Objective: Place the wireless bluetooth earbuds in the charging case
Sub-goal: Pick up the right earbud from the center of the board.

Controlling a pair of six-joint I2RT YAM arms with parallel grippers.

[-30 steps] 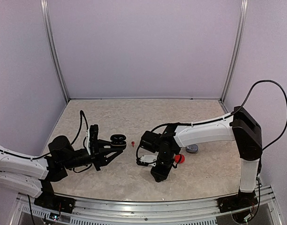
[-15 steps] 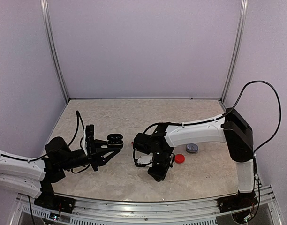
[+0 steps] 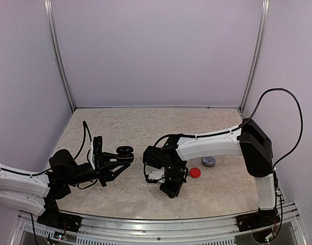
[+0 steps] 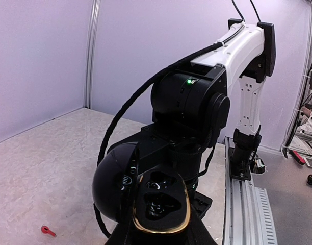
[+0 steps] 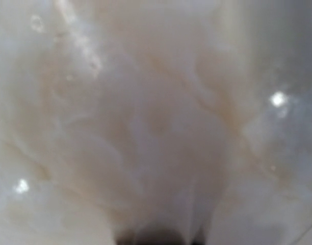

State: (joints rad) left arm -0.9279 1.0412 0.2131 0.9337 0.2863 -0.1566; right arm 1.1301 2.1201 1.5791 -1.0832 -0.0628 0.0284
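Observation:
My left gripper [image 3: 120, 157] is shut on a black charging case [image 3: 126, 151] and holds it above the table with the lid open. In the left wrist view the gold-rimmed case [image 4: 158, 204] shows two dark wells, and its lid [image 4: 112, 181] stands up on the left. One red earbud [image 4: 45, 230] lies on the table below it; in the top view it is hidden. My right gripper [image 3: 171, 190] points straight down close to the table, to the right of the case. The right wrist view is a blur of table with a dark smear at the bottom edge.
A red case [image 3: 195, 172] lies just right of the right wrist, and a grey case [image 3: 209, 162] lies a little farther right. The right arm's forearm [image 3: 212, 144] stretches across the middle. A metal rail [image 3: 161, 224] runs along the near edge.
The right arm has tilted a little to the left, and now covers the spot where the red earbud showed. The left arm has held the case almost still.

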